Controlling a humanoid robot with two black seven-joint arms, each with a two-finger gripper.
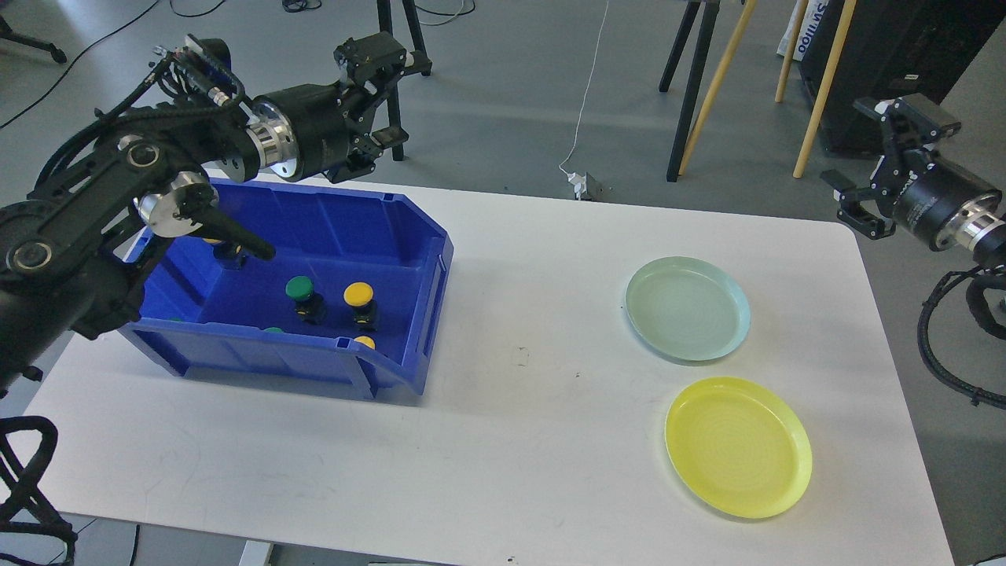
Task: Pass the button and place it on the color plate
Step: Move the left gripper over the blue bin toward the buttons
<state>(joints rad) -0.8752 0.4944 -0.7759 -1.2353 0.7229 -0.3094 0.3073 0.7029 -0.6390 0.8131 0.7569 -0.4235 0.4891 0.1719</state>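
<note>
Green-capped push button (302, 295) and yellow-capped push button (360, 301) stand upright, side by side, on floor of blue plastic bin (409, 236) at left of white counter (511, 440). More caps partly hidden behind bin's near wall. Left gripper (385, 98) hovers above bin's far rim, well apart from buttons; fingers spread, holding nothing. Right gripper (864, 200) hangs off counter's right edge, fingers apart, empty. Pale green round plate (688, 308) and yellow round plate (737, 446) lie near each other at right, bare.
</note>
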